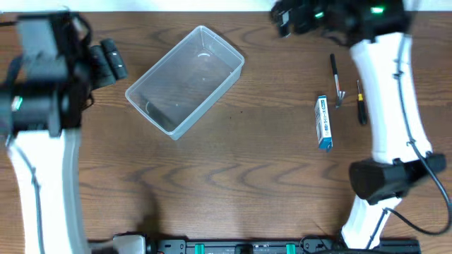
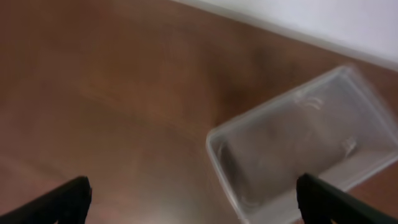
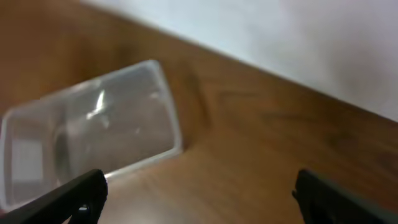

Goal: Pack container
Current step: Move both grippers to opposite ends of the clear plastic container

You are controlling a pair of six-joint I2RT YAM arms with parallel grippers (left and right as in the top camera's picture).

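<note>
The container (image 1: 185, 79), a clear rectangular tub with nothing in it, lies at an angle on the brown table, left of centre. My left gripper (image 1: 111, 62) hovers just left of it, open and holding nothing. In the left wrist view the container (image 2: 305, 149) is ahead to the right, with the left gripper (image 2: 196, 202) spread wide over bare wood. My right gripper (image 1: 284, 17) is at the far edge, right of the container, also open. The right wrist view has the container (image 3: 87, 143) on the left and the right gripper (image 3: 199, 196) over wood.
On the right of the table lie a black pen-like tool (image 1: 335, 79), a second thin dark tool (image 1: 361, 104) and a small blue-and-white box (image 1: 323, 124). My right arm's white link (image 1: 388, 99) passes beside them. The table's far edge meets a white wall (image 3: 280, 37).
</note>
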